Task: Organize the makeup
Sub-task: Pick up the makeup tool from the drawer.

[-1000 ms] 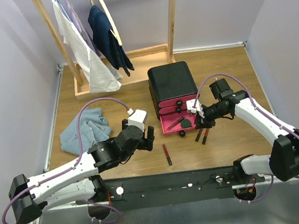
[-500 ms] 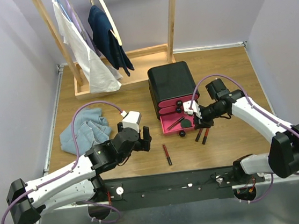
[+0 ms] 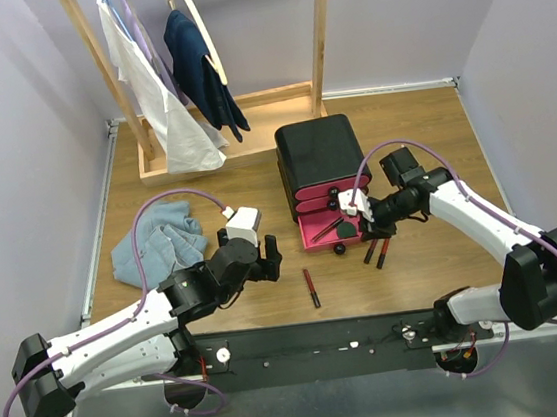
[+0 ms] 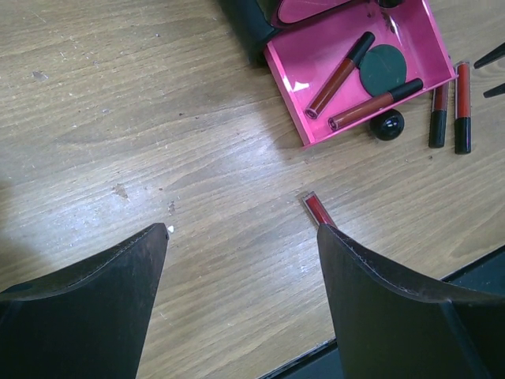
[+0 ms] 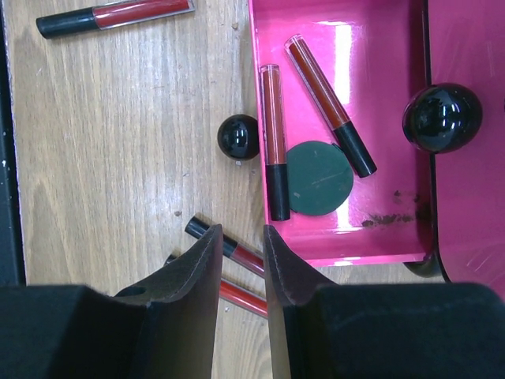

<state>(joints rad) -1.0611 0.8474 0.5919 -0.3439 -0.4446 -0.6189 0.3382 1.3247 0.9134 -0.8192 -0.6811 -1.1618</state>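
Note:
The box's bottom pink drawer is pulled open. It holds two dark red lip tubes and a round dark green compact. Two more lip tubes lie on the table right of the drawer, and another lip tube lies alone in front of it. My right gripper is slightly open and empty, hovering above the two tubes by the drawer's corner. My left gripper is wide open and empty above bare wood, left of the lone tube.
The black box with three pink drawers stands mid-table. A light blue cloth lies at left. A wooden clothes rack with hanging garments stands at the back. A black rail runs along the near edge.
My left gripper has drawn back a little to the left, away from the lone tube. My right gripper has shifted slightly left toward the open drawer.

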